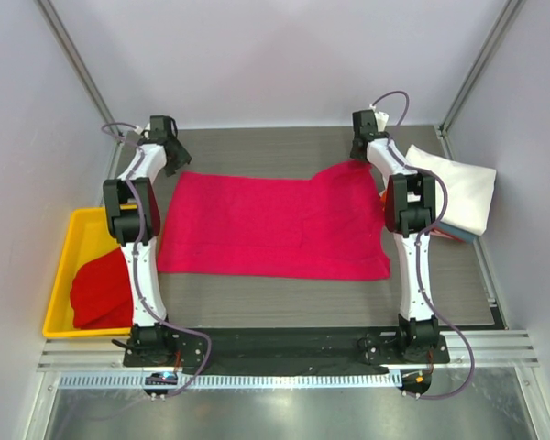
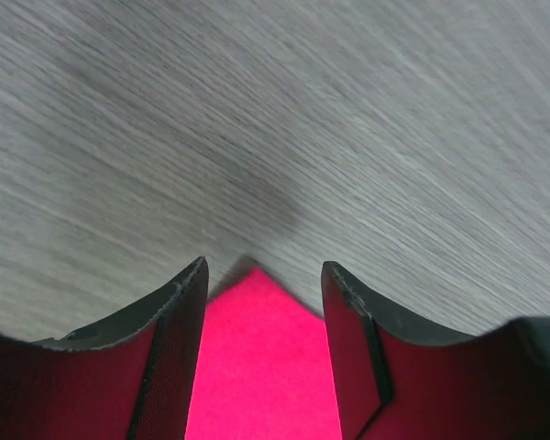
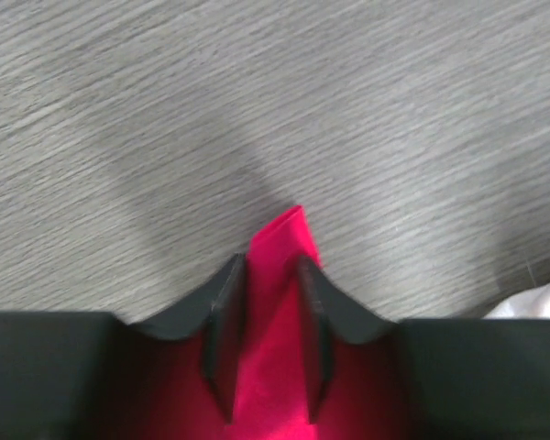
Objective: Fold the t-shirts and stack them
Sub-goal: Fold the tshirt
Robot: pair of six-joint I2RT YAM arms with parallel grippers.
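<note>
- While the magenta-pink t-shirt (image 1: 275, 229) is lying spread across the middle of the counter (image 1: 257, 298), both arms are reaching out to its far edge, one at each corner.
- Right fingers (image 3: 229, 280) are clamping a raised fold of the pink cloth at the far right corner. The wrist view is showing fabric squeezed between them, and the overhead view is showing that corner bunching up off the counter.
- Left fingers (image 2: 188, 293) are standing parted, with the shirt's far left corner pointing up between them and nothing gripped. Whether they are touching the counter cannot be told.
- Both arms are stretching forward from their bases at the near edge, elbows raised and wrists tipping down over the far edge.
- Cloth this thin is looking light, limp and prone to sagging and wrinkling. It is likely wanting a pinch near the edge at both corners at once to carry a straight fold line.
- A darker red t-shirt (image 1: 101, 289) is sitting crumpled in the yellow tray (image 1: 82, 240) at the left. A folded white t-shirt (image 1: 458, 192) is resting just beside the right arm, over other coloured cloth too hidden to name.
</note>
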